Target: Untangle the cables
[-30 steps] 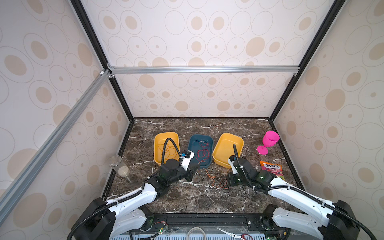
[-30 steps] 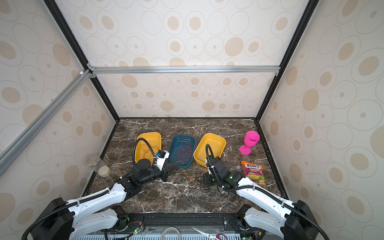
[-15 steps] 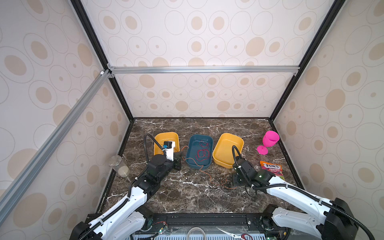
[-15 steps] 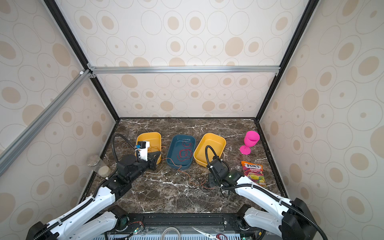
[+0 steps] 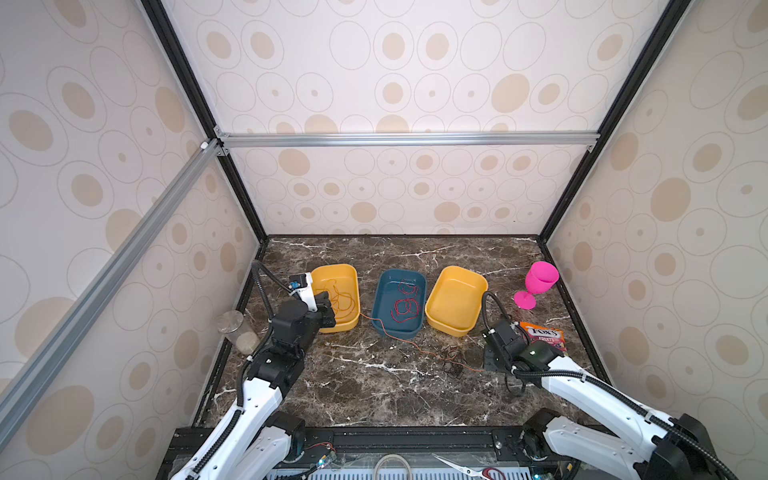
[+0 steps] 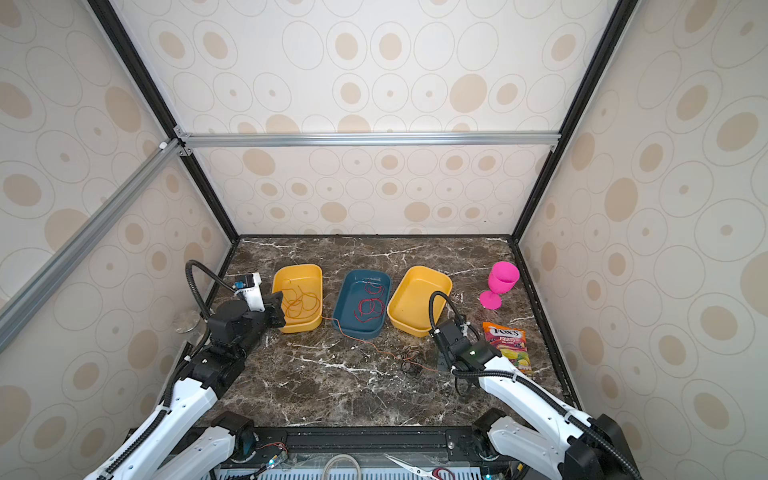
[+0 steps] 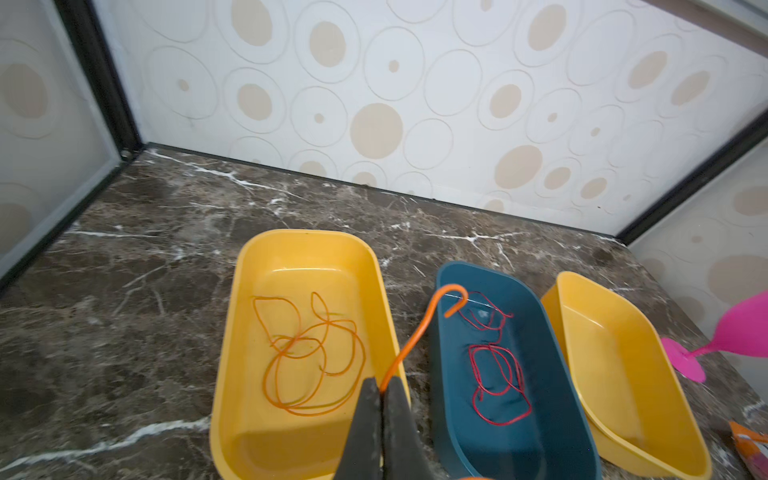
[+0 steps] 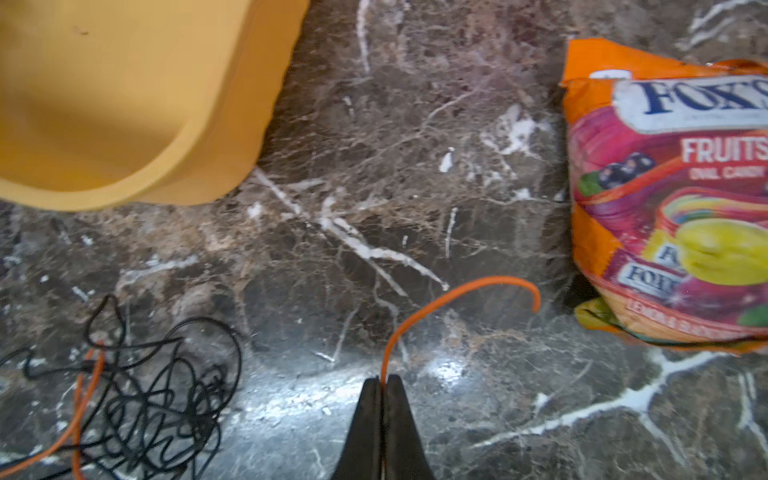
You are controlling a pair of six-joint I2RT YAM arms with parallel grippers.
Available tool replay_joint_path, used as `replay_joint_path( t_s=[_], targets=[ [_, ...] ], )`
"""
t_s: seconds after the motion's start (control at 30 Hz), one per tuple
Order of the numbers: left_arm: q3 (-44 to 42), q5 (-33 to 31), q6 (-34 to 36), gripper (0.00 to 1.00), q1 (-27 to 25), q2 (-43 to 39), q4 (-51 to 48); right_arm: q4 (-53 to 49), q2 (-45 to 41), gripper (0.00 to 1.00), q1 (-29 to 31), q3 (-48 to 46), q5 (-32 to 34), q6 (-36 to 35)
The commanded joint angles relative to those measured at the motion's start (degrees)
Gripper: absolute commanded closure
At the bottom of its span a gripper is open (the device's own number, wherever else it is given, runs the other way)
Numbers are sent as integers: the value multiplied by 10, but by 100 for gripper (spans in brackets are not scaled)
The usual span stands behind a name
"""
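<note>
One orange cable [image 5: 399, 338] stretches across the marble from the left yellow tray [image 5: 353, 274], past the blue tray [image 5: 380, 299], through a black cable tangle [image 5: 453, 361] [image 8: 158, 390]. My left gripper [image 5: 326, 305] [image 7: 381, 384] hangs over that yellow tray's near rim, shut on one end of this orange cable [image 7: 415, 336]. My right gripper [image 5: 492, 359] [image 8: 381, 380] is low over the table beside the tangle, shut on the orange cable's other end [image 8: 415, 320]. A second orange cable [image 7: 307, 361] lies coiled in the left yellow tray. A red cable [image 7: 498, 374] lies in the blue tray.
A second yellow tray [image 5: 457, 299] sits right of the blue one. A pink goblet [image 5: 538, 282] stands at the right wall, with a candy bag [image 5: 544, 336] [image 8: 673, 199] in front of it, close to my right gripper. A glass jar [image 5: 232, 332] stands by the left wall.
My left gripper swung left from the blue tray to the left yellow tray, drawing the orange cable out. My right gripper shifted slightly right with its end.
</note>
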Motion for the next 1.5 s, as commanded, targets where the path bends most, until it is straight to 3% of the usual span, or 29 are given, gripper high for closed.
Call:
replay_joint_path(
  t_s=[0.0,0.3,0.4,0.5,0.63,0.8,0.97,1.07,1.27,1.47],
  targets=[
    [26,-27,-3,100,21,-11,-42,-30,-16,93,-21,-12,26,15],
    [10,113,-8,100,30,13,-19,38,18,89,-23,-8,-129,-36],
    [5,108,-9,100,30,-3,-35,45,25,87,-23,-9,-141,-40],
    [10,97,-5,100,30,-19,-60,45,25,70,-23,-5,-158,-51],
    [12,91,-10,100,30,-24,-78,25,28,63,-18,18,-159,-62],
    [-5,99,-29,100,30,-27,-79,-4,30,57,30,59,-117,-77],
    [0,91,-28,100,30,-35,-90,27,34,46,71,79,-158,-101],
    [2,92,-30,100,30,-31,-92,69,47,44,73,76,-210,-102],
    [-15,107,-48,100,30,-37,-99,136,95,44,90,66,-243,-90],
    [-41,105,-96,98,31,-41,-126,157,160,43,138,83,-217,-90]
  ],
)
